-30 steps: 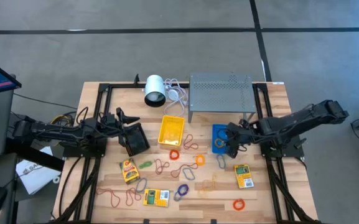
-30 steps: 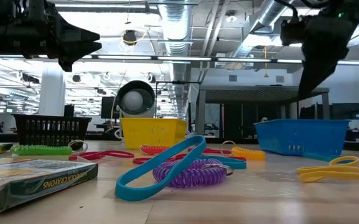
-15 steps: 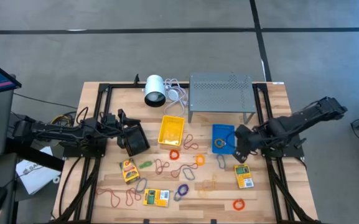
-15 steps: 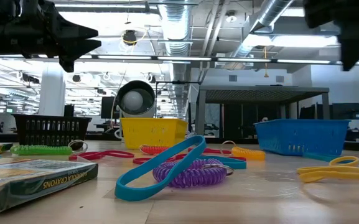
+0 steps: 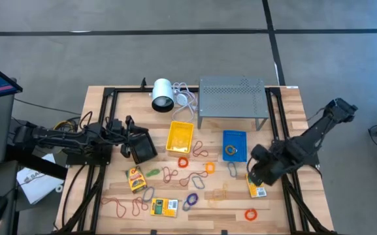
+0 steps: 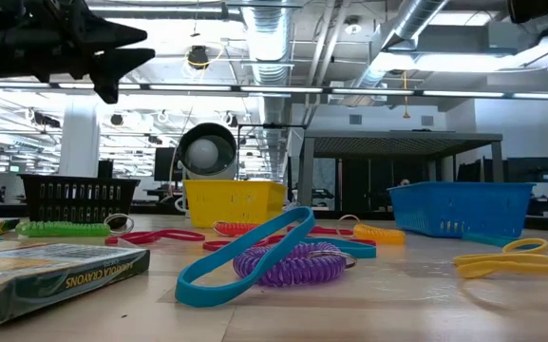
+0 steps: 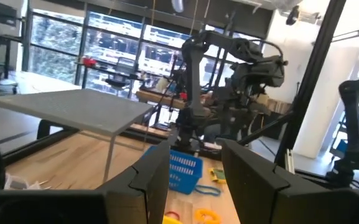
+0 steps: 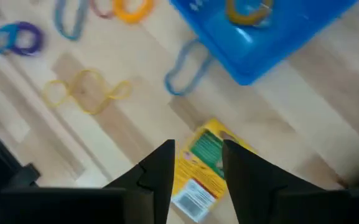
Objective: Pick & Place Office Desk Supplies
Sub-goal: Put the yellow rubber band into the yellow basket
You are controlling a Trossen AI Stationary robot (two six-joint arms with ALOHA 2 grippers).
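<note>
Rubber bands (image 5: 195, 179) in several colours lie loose on the wooden table, with yellow-and-green packets (image 5: 164, 207) among them. Across the middle stand a black bin (image 5: 142, 146), a yellow bin (image 5: 180, 136) and a blue bin (image 5: 234, 145); the blue bin has a yellow band inside. My right gripper (image 8: 198, 155) hangs open, pointing steeply down, above the right packet (image 8: 205, 163), which lies flat on the table just in front of the blue bin. My left gripper (image 7: 195, 155) is open and roughly level, beside the black bin at the table's left, with nothing between its fingers.
A white cylinder (image 5: 163, 95) with a white cable and a grey perforated stand (image 5: 232, 98) occupy the far side. A blue band (image 6: 245, 256) and a purple coil (image 6: 288, 266) lie near the front edge, next to a crayon packet (image 6: 55, 271).
My right gripper has swung from over the blue bin toward the table's near right, rising and rolling about its own axis, and now hangs above the right packet. In the low view it has left the picture upward.
</note>
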